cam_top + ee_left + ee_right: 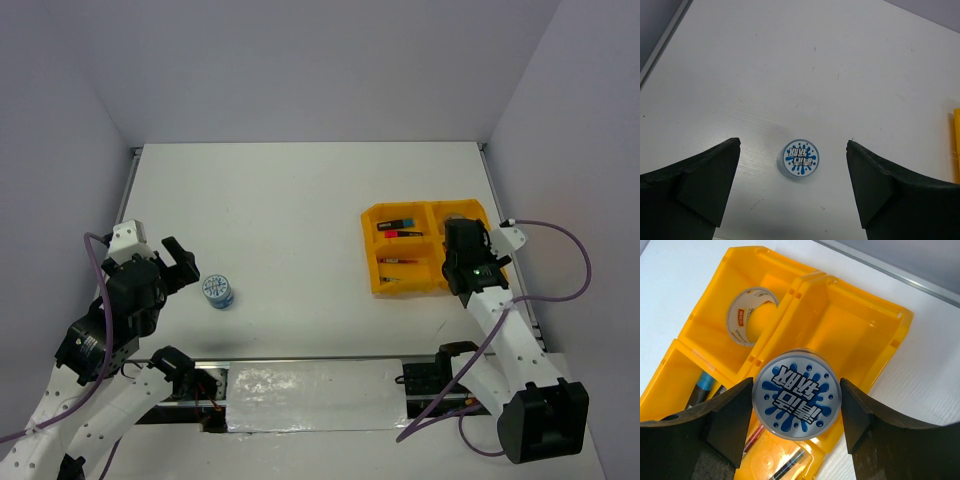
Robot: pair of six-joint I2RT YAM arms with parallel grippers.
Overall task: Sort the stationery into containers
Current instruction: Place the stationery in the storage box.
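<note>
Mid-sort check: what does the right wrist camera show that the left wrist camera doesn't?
Right wrist only: the right gripper shut on one blue-white tub above the yellow tray, with the tape ring in one compartment. Left wrist only: the second tub lying on the table between the open left gripper fingers, untouched. Both: a tub with the same label, and some yellow tray, just an edge sliver in the left view.

Round blue-and-white plastic tub: quantity 2, counting the second tub. Yellow-orange rectangular plastic tray: 1, with 4 compartments. Grey tape ring: 1. Thin pens: 2 visible. Short black highlighters: at least 2; exact count unclear.
</note>
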